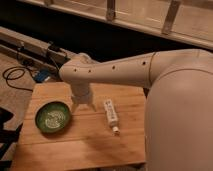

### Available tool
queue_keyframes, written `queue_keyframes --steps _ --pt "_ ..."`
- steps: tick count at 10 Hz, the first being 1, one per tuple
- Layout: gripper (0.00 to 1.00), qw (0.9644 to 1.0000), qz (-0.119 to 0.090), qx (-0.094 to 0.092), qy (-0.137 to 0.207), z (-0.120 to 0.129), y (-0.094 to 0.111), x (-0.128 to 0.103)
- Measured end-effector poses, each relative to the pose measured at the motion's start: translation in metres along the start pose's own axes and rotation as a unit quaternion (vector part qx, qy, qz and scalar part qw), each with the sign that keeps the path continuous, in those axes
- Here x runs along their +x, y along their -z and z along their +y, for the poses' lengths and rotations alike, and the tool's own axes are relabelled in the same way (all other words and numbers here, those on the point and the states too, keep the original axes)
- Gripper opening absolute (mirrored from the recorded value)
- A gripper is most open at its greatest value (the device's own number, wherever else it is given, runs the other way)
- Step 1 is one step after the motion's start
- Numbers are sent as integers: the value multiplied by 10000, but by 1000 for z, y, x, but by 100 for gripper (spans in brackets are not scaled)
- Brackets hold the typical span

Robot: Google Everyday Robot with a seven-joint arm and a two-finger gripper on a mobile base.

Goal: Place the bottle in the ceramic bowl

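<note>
**Bowl on the Tool's Left, Bottle on Its Right**

Start at the left of the camera view. The ceramic bowl [52, 117] sits on the table [75, 150], just beside the tool on its left. It is green with a pale swirl inside. Nothing is in it, so the bottle is not there yet.

Next comes the tool [83, 106]. It hangs from the big white arm [115, 70] and points down, well above the table, between the bowl and the bottle. Its two fingers look spread apart, and it holds nothing.

To the right of the tool is the bottle [110, 113]. It lies flat on the table, near the tool but not touching it. Its long side runs from the far edge of the table toward the near edge, tipped a little. The small pale cap [116, 130] is at the near end, farther from the tool than the rest of the bottle.

Here is what matters for you: the bottle is on one side of the tool and the bowl is on the other. I think the next move is a short slide right, then down over the middle of the bottle. You may need to turn the tool so its fingers close across the thin side, not along the long side. Then the bowl is a short carry to the left.
</note>
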Motion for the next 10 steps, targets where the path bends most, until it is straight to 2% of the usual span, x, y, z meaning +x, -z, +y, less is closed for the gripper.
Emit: queue_keyframes --steps 5,6,7,9,10 --pt "65 10000 -25 20 22 -1 0 0" --pt "65 9998 -122 108 104 -4 2 -1" --pt "65 9982 -345 349 336 -12 8 -2" --pt "65 9945 -677 626 500 -28 25 -4" --pt "65 9940 -730 600 549 -34 30 -6"
